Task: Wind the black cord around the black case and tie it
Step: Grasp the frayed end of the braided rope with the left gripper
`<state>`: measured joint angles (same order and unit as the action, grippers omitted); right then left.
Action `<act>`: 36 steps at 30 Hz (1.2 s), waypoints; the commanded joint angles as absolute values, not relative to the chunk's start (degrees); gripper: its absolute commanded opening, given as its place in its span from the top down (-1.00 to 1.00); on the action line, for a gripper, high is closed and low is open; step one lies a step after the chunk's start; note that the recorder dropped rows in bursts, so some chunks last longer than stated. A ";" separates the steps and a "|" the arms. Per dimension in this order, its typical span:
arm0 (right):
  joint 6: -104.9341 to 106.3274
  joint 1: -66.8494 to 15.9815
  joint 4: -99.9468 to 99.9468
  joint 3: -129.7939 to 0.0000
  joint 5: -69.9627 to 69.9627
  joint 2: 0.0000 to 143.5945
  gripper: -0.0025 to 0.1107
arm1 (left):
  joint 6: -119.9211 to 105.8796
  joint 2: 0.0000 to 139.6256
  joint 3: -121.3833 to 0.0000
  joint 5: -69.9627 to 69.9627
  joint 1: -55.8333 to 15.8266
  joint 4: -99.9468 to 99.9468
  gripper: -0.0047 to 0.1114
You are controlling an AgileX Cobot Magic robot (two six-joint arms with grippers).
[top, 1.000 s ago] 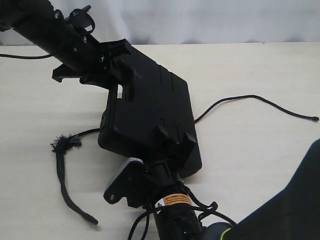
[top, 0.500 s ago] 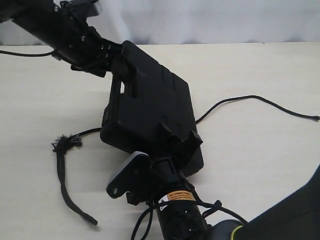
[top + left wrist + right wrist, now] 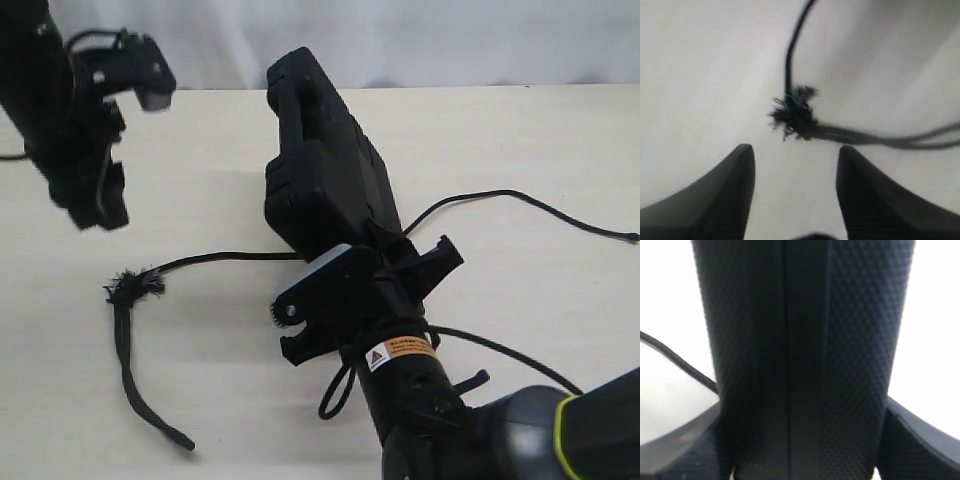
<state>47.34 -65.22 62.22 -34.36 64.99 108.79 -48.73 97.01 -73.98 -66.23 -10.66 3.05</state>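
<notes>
The black case [image 3: 320,165] stands tilted up on its narrow edge, handle slot at the far end. My right gripper [image 3: 410,250] is shut on its near end. In the right wrist view the case's textured edge [image 3: 805,340] fills the space between the fingers [image 3: 920,440]. The black cord [image 3: 225,257] lies on the table: its frayed tuft [image 3: 133,285] at the left, a flat stretch running toward the front, and a thin run passing by the case out to the right. My left gripper [image 3: 97,208] hangs open over the table's left side, just short of the tuft [image 3: 792,114], holding nothing.
The cord's thin end [image 3: 628,237] reaches the right side of the cream table [image 3: 520,130]. Glossy arm wires [image 3: 345,385] loop beside the right wrist. A white curtain [image 3: 420,40] backs the table.
My left gripper let go of the case's handle end and swung away to the left, over the tuft. The right gripper turned the case up onto its edge and shifted it right.
</notes>
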 commanded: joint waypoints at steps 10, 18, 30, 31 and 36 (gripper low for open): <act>45.86 -62.65 58.97 -34.28 62.33 107.18 0.88 | -91.29 97.16 -48.81 -41.79 -15.35 -17.04 0.32; 45.99 -62.65 58.84 -34.28 62.56 107.18 0.88 | -91.47 99.63 -41.42 -14.54 -13.95 -35.54 0.32; 46.71 -62.65 59.02 -34.28 62.64 107.18 0.88 | -95.50 105.05 -41.42 -18.37 -14.07 -35.54 0.32; 46.71 -62.65 59.02 -34.28 62.64 107.18 0.88 | -96.33 105.33 -41.42 -18.36 -14.07 -35.42 0.32; 46.98 -62.65 59.02 -34.28 62.64 107.18 0.88 | -97.43 105.12 -41.32 -18.77 -14.91 -35.28 0.32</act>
